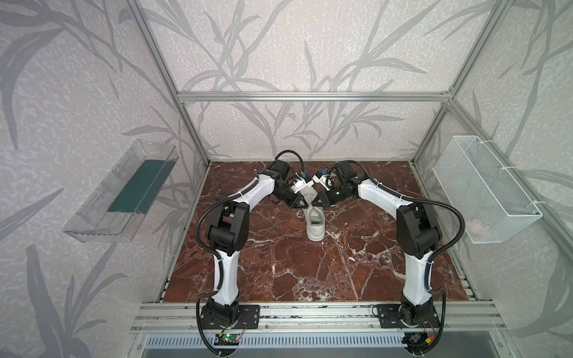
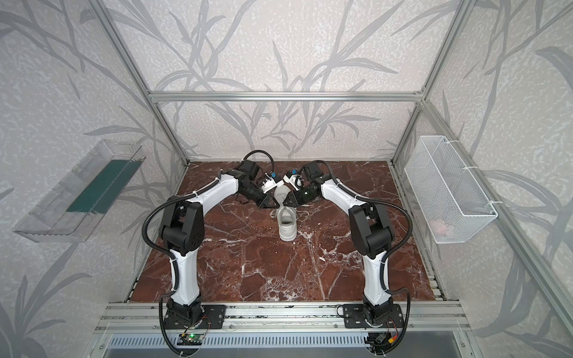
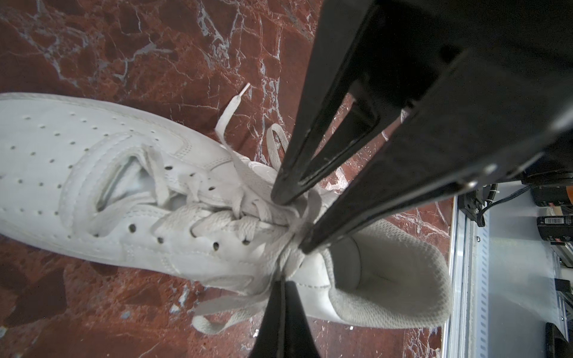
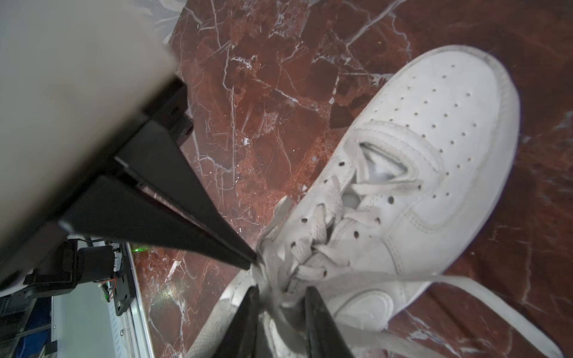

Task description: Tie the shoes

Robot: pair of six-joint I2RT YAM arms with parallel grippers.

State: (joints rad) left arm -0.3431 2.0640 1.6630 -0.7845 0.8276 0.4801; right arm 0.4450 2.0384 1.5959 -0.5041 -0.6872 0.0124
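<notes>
The shoe [image 1: 315, 224] [image 2: 287, 226], a white low-top sneaker, lies mid-table with its heel toward the front rail. It also fills both wrist views [image 3: 93, 173] [image 4: 434, 155]. Both grippers meet over its top eyelets, where the white laces [image 3: 266, 214] bunch together. My left gripper [image 3: 283, 283] [image 4: 249, 262] [image 1: 306, 204] is shut, pinching a strand of lace at its tips. My right gripper [image 4: 281, 291] [image 3: 291, 221] [image 1: 313, 203] has its fingers apart, with the lace bundle between them. One free lace end [image 3: 231, 108] lies on the table. A long strand [image 4: 465, 285] trails off beside the shoe.
The red marble tabletop [image 1: 310, 272] surrounds the shoe. A clear plastic bin [image 1: 124, 192] hangs on the left wall. A white wire basket [image 1: 486, 189] hangs on the right wall. An aluminium rail [image 1: 310, 313] carrying both arm bases runs along the front edge.
</notes>
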